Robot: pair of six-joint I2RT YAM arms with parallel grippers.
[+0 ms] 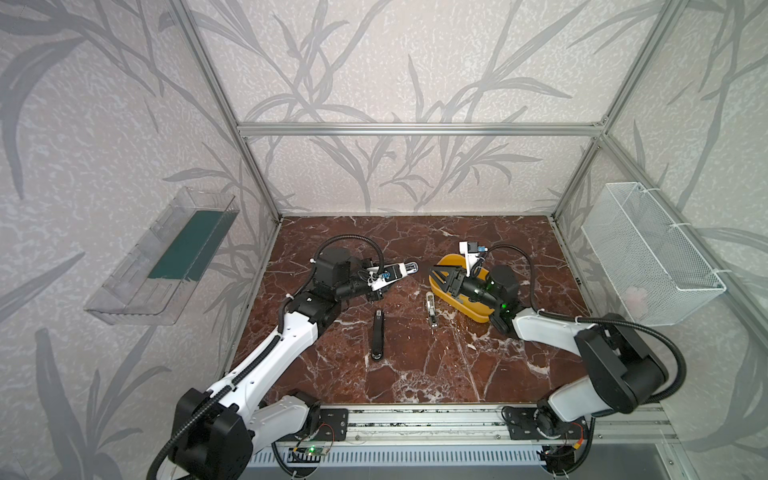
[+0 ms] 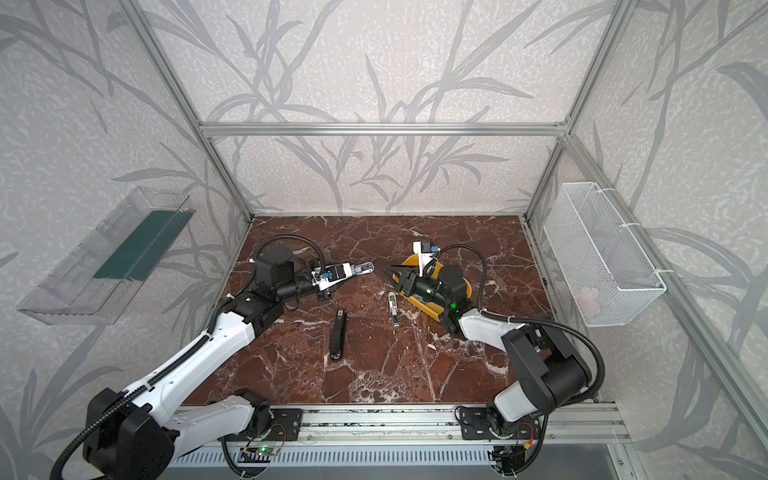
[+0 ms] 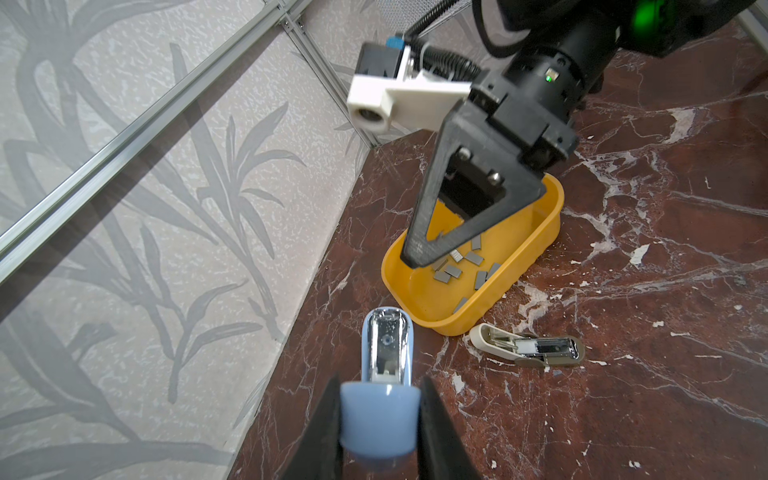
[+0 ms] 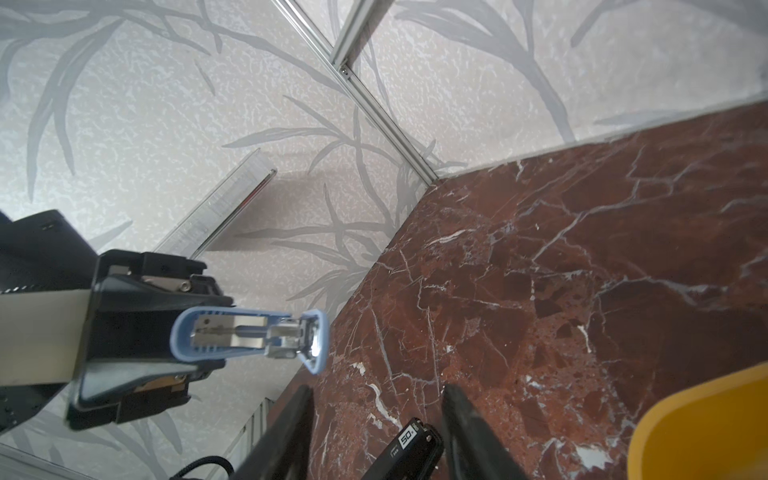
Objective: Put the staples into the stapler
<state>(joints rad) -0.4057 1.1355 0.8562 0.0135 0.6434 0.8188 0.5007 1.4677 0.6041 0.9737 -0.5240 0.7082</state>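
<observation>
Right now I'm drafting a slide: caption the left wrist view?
Left gripper shut on pale-blue plastic stapler; open right gripper above yellow plastic tray of small grey metal staples; beige stapler alongside.

Top views look down on whole table (image 1: 415, 365); wrist cams close, facing each other.

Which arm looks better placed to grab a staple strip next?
Probably right. The right gripper hangs open over the staples in the yellow tray; the left gripper is shut on the blue stapler.
</observation>
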